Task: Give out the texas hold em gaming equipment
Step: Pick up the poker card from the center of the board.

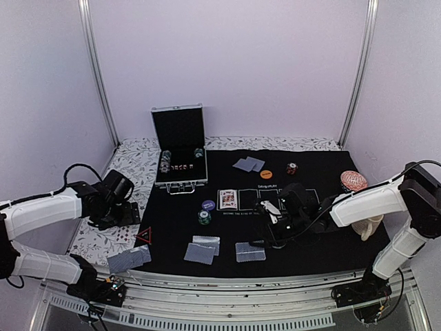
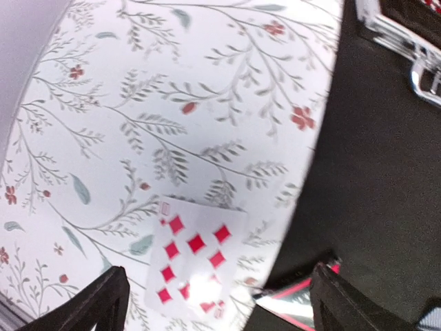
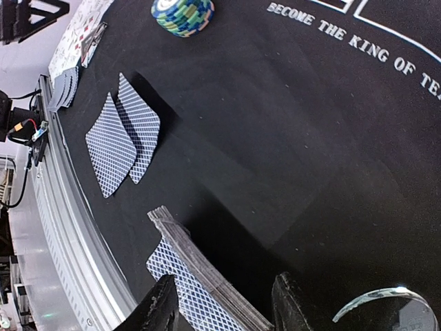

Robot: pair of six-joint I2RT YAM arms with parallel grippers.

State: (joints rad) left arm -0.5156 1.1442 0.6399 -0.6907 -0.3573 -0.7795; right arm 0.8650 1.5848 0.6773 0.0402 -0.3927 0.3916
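Stacked playing cards (image 3: 207, 276) with grey-blue patterned backs sit edge-on inside the right gripper (image 3: 224, 303), low over the matte black mat (image 3: 289, 138); whether it grips them I cannot tell. The left gripper (image 2: 220, 303) hangs spread wide above a glossy diamonds card (image 2: 196, 258) on floral cloth (image 2: 172, 103).

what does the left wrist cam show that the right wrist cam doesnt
Only left wrist: a face-up diamonds card lying on the floral cloth, and a corner of the metal case. Only right wrist: a green-blue chip stack, a pair of face-down cards, the deck at the bottom edge, a clear disc and the mat's white lettering. Both: the black mat.
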